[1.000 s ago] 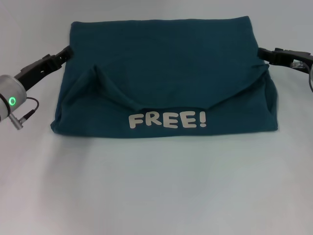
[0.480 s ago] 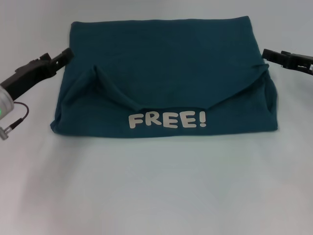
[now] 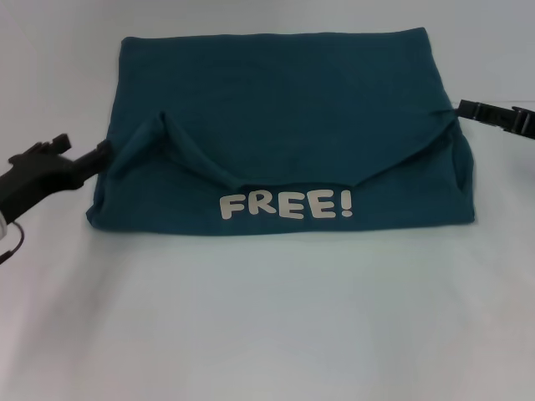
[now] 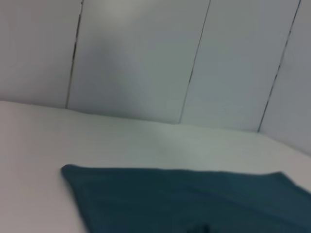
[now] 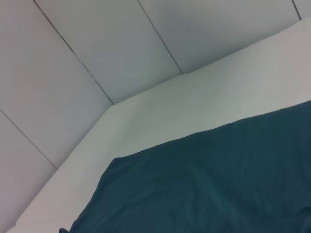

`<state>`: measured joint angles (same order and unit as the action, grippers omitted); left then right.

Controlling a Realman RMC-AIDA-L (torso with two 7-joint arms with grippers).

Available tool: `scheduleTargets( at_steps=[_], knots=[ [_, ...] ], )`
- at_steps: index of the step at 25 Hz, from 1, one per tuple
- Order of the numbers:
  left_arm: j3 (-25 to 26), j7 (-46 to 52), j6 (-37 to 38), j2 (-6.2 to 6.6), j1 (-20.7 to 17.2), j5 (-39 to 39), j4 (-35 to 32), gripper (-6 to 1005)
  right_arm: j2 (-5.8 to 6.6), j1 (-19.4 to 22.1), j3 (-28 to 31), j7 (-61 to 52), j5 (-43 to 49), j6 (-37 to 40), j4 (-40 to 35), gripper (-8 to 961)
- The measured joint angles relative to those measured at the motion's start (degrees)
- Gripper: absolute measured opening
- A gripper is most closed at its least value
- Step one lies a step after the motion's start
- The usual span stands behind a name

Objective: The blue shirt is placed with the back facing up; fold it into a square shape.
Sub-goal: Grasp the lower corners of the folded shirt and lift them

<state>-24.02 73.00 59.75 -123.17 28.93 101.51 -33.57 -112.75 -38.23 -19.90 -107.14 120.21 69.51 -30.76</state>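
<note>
My left hand [image 3: 99, 154] at nine o'clock of the blue shirt [image 3: 284, 117], right hand [image 3: 465, 107] at three; grip cannot tell. Risk: loose folds slump open, spoiling the square.

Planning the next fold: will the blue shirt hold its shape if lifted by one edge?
Probably not. The blue shirt looks floppy: its folded flaps sag into soft creases. It likely drapes and may unfold. On the smooth table it probably slides when pushed.
</note>
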Motion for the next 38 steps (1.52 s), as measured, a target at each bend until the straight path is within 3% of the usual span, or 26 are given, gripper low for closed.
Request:
scheduleTargets(
  at_steps=[7,16,22,29,38],
  knots=[
    [0.0,-8.3,-1.2,-1.0,-3.5,0.6,0.1,816,-0.17,0.7,0.6,-1.3,-0.2,-0.5,0.0,688],
    [-0.2,-11.1,2.9,-1.02,-6.4,5.2,0.1,815,-0.52,0.5,0.6,-1.5,-0.4,-1.9,0.0,687],
    [-1.1,-12.8,3.4,-1.02,-5.8,7.5,1.2,815,-0.55,0.7,0.6,-1.4,-0.5,-2.3,0.2,686],
    [-5.1,-13.0,-1.9,-1.02,-4.4,7.6,2.0,814,-0.85,1.1,0.5,-1.1,-1.0,-2.3,0.3,685],
    [-6.1,-13.0,-4.5,-0.97,-3.2,7.6,2.9,813,-0.98,1.5,0.6,-1.1,-1.0,-2.3,0.4,685]
  ],
)
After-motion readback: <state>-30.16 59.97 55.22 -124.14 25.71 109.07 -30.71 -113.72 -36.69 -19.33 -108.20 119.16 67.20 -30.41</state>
